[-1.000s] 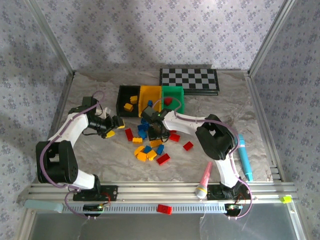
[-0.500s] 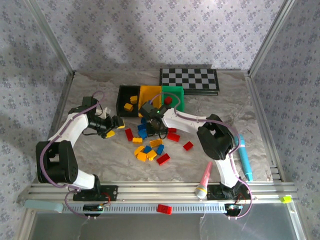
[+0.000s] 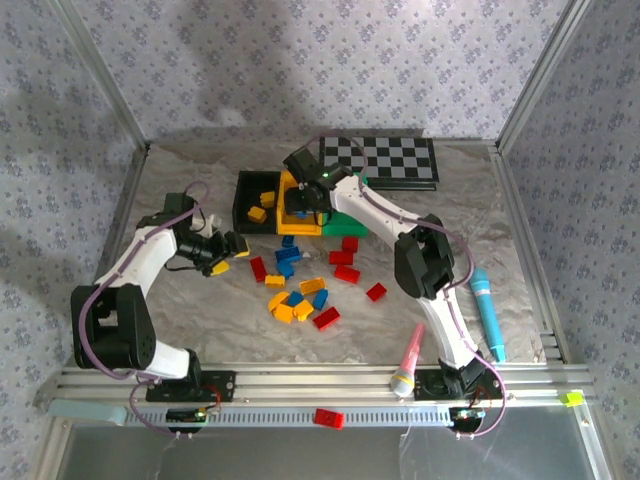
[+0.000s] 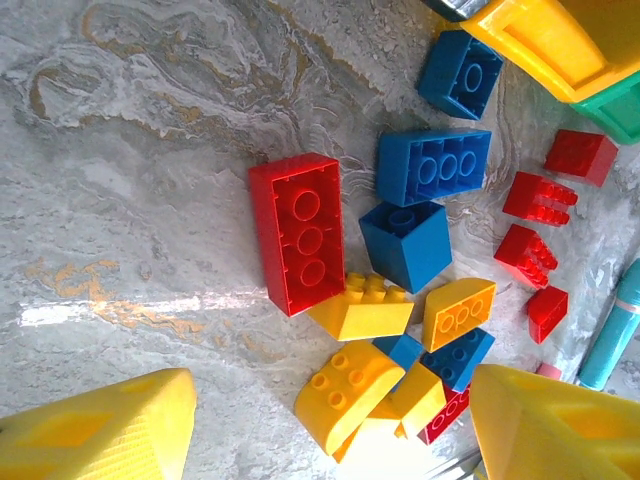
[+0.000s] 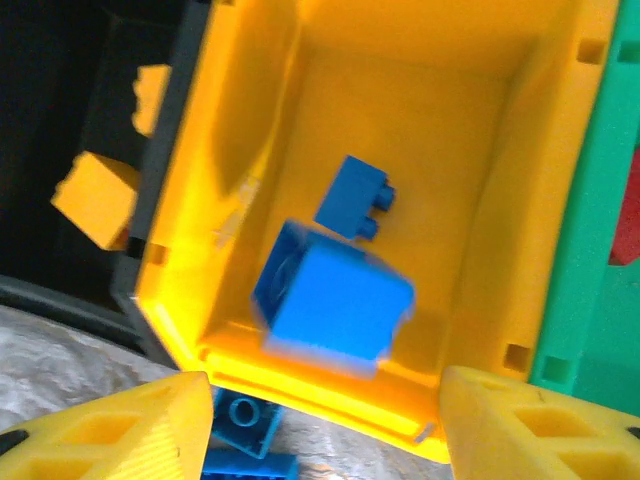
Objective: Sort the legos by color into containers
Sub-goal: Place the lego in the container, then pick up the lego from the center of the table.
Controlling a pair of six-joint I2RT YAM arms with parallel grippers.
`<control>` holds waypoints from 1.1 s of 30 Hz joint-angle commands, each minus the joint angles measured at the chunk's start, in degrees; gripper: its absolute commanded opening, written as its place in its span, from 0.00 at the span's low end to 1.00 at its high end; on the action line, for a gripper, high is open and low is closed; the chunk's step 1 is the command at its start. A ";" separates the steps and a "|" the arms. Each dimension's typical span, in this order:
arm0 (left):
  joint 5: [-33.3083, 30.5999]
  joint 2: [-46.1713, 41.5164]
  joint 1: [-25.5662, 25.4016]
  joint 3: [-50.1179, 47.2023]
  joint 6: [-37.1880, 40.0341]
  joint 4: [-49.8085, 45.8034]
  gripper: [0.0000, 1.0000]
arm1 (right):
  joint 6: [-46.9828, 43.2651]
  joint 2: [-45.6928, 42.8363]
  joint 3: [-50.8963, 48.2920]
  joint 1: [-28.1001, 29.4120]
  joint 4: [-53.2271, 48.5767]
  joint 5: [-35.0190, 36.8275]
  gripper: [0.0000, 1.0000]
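My right gripper (image 3: 303,208) (image 5: 325,425) hangs open over the yellow container (image 3: 292,184) (image 5: 480,250). A blurred blue lego (image 5: 335,300) is loose below its fingers, apart from both, inside that bin. Another blue lego (image 5: 352,197) lies on the bin floor. The black container (image 3: 250,190) (image 5: 60,100) holds yellow legos (image 5: 95,198). On the right stands the green container (image 3: 352,188) (image 5: 590,200). My left gripper (image 3: 232,255) (image 4: 330,430) is open and empty, left of the pile of legos (image 3: 300,290). Before it lie a red lego (image 4: 300,232) and a yellow one (image 4: 348,390).
A checkerboard (image 3: 380,160) lies behind the bins. A pink pen (image 3: 408,360) and a teal pen (image 3: 488,310) rest beside the right arm's base. One red brick (image 3: 328,418) sits on the front rail. Metal frame posts border the table.
My right gripper rose from the pile and moved back over the yellow container, then opened and let go of a blue lego. The left arm has not moved.
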 commanded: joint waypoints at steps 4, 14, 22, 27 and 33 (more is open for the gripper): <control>-0.62 -1.00 -0.86 0.19 0.62 -1.32 0.73 | -1.12 -7.23 -10.81 2.11 0.89 -0.03 0.63; -0.71 0.28 -2.65 0.63 0.02 -1.01 0.72 | 2.42 -18.67 -30.54 8.79 2.22 -2.02 0.62; -1.03 0.50 -2.85 0.89 0.08 -1.22 0.72 | 5.76 -16.78 -35.49 11.98 2.86 -3.49 0.64; -1.15 0.18 -2.88 0.55 0.25 -1.41 0.73 | 6.51 -14.77 -34.91 12.62 2.54 -2.74 0.70; -0.90 0.09 -2.87 0.67 0.53 -1.58 0.73 | 7.58 -12.70 -33.49 13.10 1.42 -1.89 0.83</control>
